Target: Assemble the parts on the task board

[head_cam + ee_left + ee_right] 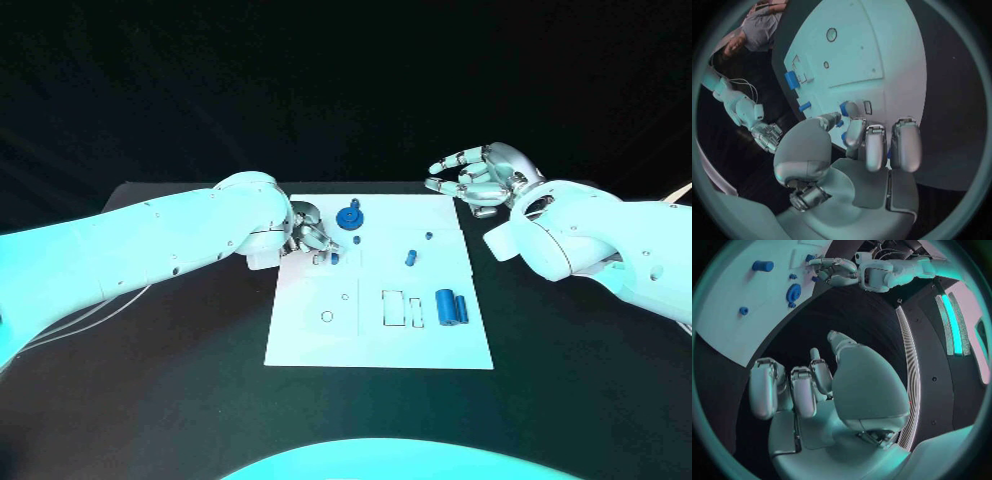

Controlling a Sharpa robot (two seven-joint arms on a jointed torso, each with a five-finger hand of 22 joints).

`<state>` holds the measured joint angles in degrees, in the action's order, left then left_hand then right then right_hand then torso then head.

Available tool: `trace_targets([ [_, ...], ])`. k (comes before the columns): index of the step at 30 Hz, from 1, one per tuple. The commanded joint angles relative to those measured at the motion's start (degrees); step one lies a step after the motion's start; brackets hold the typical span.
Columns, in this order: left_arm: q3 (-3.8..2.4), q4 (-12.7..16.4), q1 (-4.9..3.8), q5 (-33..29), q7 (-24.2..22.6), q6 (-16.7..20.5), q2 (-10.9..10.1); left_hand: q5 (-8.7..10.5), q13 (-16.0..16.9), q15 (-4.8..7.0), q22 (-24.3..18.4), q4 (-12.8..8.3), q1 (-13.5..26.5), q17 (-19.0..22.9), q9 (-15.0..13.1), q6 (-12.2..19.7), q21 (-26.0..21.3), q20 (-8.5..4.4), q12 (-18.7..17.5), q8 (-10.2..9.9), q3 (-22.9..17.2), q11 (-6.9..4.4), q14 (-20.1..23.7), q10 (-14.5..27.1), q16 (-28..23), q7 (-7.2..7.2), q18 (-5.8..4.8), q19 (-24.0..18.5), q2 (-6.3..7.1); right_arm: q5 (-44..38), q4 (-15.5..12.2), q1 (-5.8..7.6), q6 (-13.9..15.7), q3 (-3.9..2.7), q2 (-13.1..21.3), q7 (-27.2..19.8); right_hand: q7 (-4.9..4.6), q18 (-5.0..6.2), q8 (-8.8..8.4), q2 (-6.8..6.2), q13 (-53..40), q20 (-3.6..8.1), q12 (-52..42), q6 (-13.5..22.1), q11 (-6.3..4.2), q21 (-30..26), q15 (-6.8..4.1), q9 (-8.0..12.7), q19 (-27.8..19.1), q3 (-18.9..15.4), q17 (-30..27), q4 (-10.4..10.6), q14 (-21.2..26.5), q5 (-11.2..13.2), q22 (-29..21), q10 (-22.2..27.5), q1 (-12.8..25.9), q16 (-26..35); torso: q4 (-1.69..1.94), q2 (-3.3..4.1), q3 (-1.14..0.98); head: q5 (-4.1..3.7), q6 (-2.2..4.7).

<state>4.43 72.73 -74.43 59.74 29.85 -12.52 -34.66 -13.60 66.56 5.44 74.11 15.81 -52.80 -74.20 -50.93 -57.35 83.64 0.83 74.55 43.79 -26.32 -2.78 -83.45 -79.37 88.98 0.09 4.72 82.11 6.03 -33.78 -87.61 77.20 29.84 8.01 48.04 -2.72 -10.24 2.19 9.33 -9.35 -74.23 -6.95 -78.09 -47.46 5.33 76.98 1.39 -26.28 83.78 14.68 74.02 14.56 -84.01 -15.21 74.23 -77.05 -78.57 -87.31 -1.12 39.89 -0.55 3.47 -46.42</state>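
Observation:
The white task board [382, 335] lies mid-table. My left hand [309, 238] reaches over its far left part, and thumb and fingertip hover just above a small blue part [333, 257] standing on the board beside a little slot. The left wrist view shows that part [844, 108] between the thumb and a finger [856, 131]. A blue round part [351, 217] stands just beyond the hand. A short blue peg [411, 259] lies mid-board, and two blue cylinders [453, 308] lie at the right. My right hand [483, 176] hovers past the far right corner, fingers loosely curved and empty.
Rectangular cut-outs [392, 307] and a small oval hole [327, 316] mark the board's near half. Black table [173, 380] surrounds the board on all sides. In the right wrist view the round part [793, 292] and my left hand [833, 271] sit on the board [729, 335].

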Motion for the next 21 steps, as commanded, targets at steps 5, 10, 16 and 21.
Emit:
trace_targets([
  [5,-0.27,1.0,-0.01,-0.8,-0.2,0.4,-0.6,0.66,0.4,0.50,3.8,0.3,-0.8,-15.8,-1.1,-0.4,0.5,-0.28,-0.1,-0.7,1.7,-0.70,-6.5,-0.7,1.0,-0.15,-2.01,0.6,0.20,0.0,0.0,-0.04,-0.2,0.00,0.0,-0.2,0.06,1.07,1.31,-0.33,-2.0,0.30,0.5,0.5,-0.07,-1.0,-0.59,0.2,-0.4,2.4,9.7,0.3,-4.3,-0.3,7.0,0.6,1.7,0.7,-0.06,0.07,0.08,0.21,0.20],
  [10,-1.70,1.7,-0.10,-2.4,-0.5,1.5,-1.7,0.65,-1.7,0.36,2.5,0.5,-2.1,-15.8,-1.3,1.2,-0.2,-0.19,-1.7,-1.3,2.7,-0.32,-6.5,0.9,1.0,0.37,-1.71,-0.2,0.60,0.0,0.2,-0.05,-0.1,0.00,0.1,-0.2,0.07,1.09,1.40,-0.34,-2.0,0.30,0.5,0.5,-0.07,-1.1,-0.60,0.2,-0.4,2.5,9.7,0.4,-4.3,-0.2,7.0,0.6,1.8,0.7,-0.01,-0.04,-0.03,0.05,0.24],
  [16,-3.64,1.4,-1.13,-4.8,-1.1,2.3,-3.2,0.51,-8.1,-0.82,-2.7,0.8,-4.5,-12.3,-0.6,5.3,-3.3,0.82,-6.9,-4.1,4.5,1.28,-5.2,6.1,-1.4,2.23,-0.62,-3.6,0.75,0.0,0.5,-0.05,-0.1,0.01,0.1,-0.3,0.07,1.09,1.40,-0.34,-2.0,0.30,0.5,0.5,-0.07,-1.1,-0.60,0.2,-0.4,2.5,9.7,0.4,-4.3,-0.2,7.0,0.6,1.8,0.7,0.17,-0.15,-0.02,0.08,0.63],
  [21,-4.27,-0.2,-2.58,-6.3,-1.6,2.3,-3.5,0.47,-14.7,-3.19,-7.8,0.8,-6.5,-8.8,4.1,10.8,-6.9,3.04,-11.9,-11.4,6.3,4.10,-3.6,12.0,-4.0,5.49,0.41,-6.8,0.66,0.0,0.9,-0.05,0.0,0.02,0.1,-0.3,0.07,1.09,1.40,-0.34,-2.0,0.30,0.5,0.5,-0.07,-1.1,-0.60,0.2,-0.4,2.5,9.7,0.4,-4.3,-0.2,7.0,0.6,1.8,0.7,0.25,-0.24,-0.09,0.32,0.68],
])
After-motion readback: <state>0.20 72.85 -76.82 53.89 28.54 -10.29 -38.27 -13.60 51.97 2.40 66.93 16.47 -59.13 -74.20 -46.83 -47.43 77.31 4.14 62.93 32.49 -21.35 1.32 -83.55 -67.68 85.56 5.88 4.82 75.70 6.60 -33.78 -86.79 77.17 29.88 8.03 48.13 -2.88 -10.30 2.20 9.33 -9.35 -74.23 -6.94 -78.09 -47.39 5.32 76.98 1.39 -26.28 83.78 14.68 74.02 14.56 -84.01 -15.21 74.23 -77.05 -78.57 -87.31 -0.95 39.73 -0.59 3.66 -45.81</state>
